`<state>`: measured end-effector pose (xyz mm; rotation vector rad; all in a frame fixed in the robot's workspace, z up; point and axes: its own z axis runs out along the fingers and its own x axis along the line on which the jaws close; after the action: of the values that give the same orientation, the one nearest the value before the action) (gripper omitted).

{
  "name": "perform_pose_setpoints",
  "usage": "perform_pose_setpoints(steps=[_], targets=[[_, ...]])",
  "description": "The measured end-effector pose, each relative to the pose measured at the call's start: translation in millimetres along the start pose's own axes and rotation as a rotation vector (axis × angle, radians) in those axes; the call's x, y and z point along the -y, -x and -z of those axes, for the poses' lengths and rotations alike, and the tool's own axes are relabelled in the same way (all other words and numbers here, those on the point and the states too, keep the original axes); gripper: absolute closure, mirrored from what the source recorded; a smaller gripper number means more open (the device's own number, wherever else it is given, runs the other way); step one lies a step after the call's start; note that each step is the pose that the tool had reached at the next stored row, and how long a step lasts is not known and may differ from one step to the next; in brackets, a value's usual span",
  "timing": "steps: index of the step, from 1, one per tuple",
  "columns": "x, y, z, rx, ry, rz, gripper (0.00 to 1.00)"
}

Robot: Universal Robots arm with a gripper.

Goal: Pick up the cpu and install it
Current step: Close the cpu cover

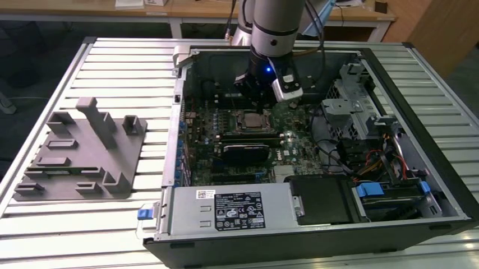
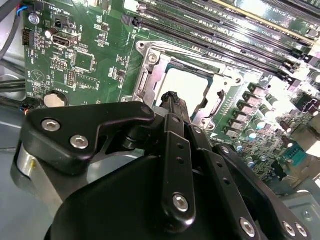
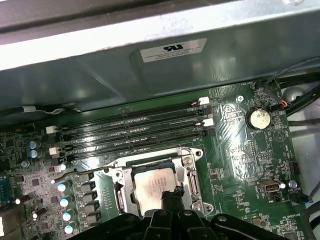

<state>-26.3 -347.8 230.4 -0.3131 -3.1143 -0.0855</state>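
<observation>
The cpu lies flat in the motherboard socket, silvery top up, framed by the metal load plate. In the second wrist view the cpu shows bright inside the same frame. My gripper hangs just above the cpu's edge with its black fingers pressed together and nothing between them. In the exterior view the gripper stands over the socket and cpu inside the open computer case.
Memory slots run beside the socket, and the socket lever stands raised off the board. A coin battery sits near cables. The grey fixture rests on the slatted table at the exterior view's left. Drive cage and power supply line the case.
</observation>
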Motion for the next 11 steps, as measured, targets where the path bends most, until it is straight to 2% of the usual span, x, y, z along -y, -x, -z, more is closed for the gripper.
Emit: perform_pose_setpoints(steps=[4,11], targets=[[0.4,-0.8,-2.1,0.0020,0.0002,0.000,0.89],[3.5,-7.0,-4.5,0.0084,0.0017,0.002,0.89]])
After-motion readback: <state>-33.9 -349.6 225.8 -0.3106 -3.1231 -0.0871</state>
